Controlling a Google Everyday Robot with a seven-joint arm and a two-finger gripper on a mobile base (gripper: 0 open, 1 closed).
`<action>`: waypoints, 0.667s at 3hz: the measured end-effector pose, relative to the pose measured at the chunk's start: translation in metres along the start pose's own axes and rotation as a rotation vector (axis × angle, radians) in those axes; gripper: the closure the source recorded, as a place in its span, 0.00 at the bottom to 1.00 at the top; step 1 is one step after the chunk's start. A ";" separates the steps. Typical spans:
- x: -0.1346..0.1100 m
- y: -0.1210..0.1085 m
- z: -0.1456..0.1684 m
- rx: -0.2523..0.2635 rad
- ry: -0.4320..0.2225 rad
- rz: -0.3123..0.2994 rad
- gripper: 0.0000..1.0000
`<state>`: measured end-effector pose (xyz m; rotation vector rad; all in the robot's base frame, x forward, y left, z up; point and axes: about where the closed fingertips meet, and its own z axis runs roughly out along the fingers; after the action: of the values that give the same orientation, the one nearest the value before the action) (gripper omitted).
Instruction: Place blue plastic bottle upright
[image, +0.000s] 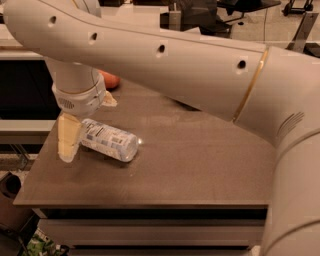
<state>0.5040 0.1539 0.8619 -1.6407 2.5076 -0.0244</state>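
The blue plastic bottle lies on its side on the brown table, left of the middle, base end toward the right. Its cap end is hidden behind my gripper. My gripper hangs down from the big white arm over the bottle's left end. One cream finger stands at the near side of that end, and the other fingertip shows at the far side. The fingers are spread apart, with the bottle's end between them.
A reddish-orange apple sits on the table just behind the wrist. The table's left edge is close to the gripper. A dark object at the back is mostly hidden under the arm. Shelving and floor clutter lie to the left.
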 end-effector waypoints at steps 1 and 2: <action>0.003 -0.004 0.008 -0.010 0.021 0.010 0.00; 0.008 -0.007 0.014 -0.012 0.042 0.029 0.00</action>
<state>0.5088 0.1443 0.8477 -1.6250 2.5661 -0.0414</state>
